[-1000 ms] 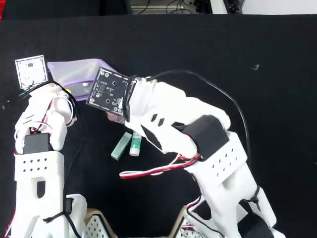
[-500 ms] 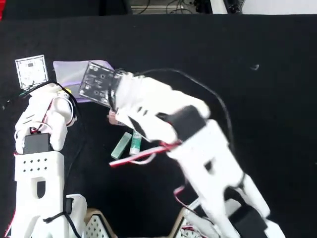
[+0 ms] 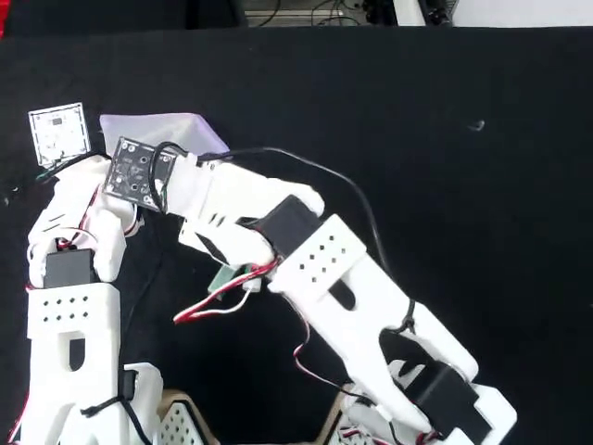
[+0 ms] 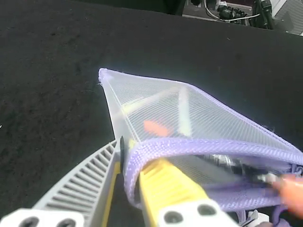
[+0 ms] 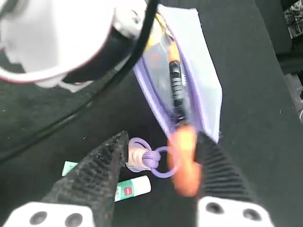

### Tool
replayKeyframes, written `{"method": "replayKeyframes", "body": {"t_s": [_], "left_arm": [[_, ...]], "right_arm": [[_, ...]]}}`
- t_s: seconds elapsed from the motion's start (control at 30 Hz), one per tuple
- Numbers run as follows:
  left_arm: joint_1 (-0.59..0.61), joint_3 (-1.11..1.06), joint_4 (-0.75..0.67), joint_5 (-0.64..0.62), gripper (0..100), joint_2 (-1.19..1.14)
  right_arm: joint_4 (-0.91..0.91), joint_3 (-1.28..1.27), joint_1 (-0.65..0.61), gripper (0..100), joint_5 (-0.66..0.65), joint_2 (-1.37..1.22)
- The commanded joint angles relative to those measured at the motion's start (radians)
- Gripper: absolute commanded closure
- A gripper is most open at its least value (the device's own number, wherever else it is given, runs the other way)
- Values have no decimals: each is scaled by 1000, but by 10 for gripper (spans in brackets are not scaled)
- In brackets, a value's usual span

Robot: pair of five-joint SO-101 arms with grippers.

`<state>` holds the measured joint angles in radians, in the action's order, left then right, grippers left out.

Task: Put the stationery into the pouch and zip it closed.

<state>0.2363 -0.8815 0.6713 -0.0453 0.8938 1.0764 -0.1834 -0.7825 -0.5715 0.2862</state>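
Right arm [image 3: 306, 250] lies across pouch's [image 3: 162, 128] near side — free passage over table [image 3: 445, 185] rightward.

Orange-tipped pen [image 5: 176, 85] half inside purple pouch [image 5: 204, 71], between parted right pincer [image 5: 162, 139] tips

Pouch [image 4: 189, 113]: transl. ribbed plastic w/ woven purple cloth edge. Table [image 3: 445, 102]: matt blk, rough cloth. Arms [image 3: 352, 297]: smooth matt wht plastic.

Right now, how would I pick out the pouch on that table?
On the black table, look far left in the high view, where the white arms meet. The pouch lies there: pale purple and see-through, unlike the green-and-white stick nearby.
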Motion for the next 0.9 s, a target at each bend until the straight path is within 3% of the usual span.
{"method": "replayKeyframes", "body": {"t_s": [0.0,0.3,0.47,0.57,0.7,0.87], "left_arm": [[-13,18,-21,-6,971,31],[-5,21,-26,-5,971,35],[82,51,-23,-9,971,35],[153,71,-21,-11,971,35],[242,93,-29,-11,971,29],[348,131,-21,-6,971,26]], "right_arm": [[21,48,-6,741,11,71],[269,5,-6,740,5,363],[216,-228,17,743,72,375],[68,-372,84,744,190,375],[-135,-493,195,744,450,375],[-298,-596,227,744,726,343]]}}
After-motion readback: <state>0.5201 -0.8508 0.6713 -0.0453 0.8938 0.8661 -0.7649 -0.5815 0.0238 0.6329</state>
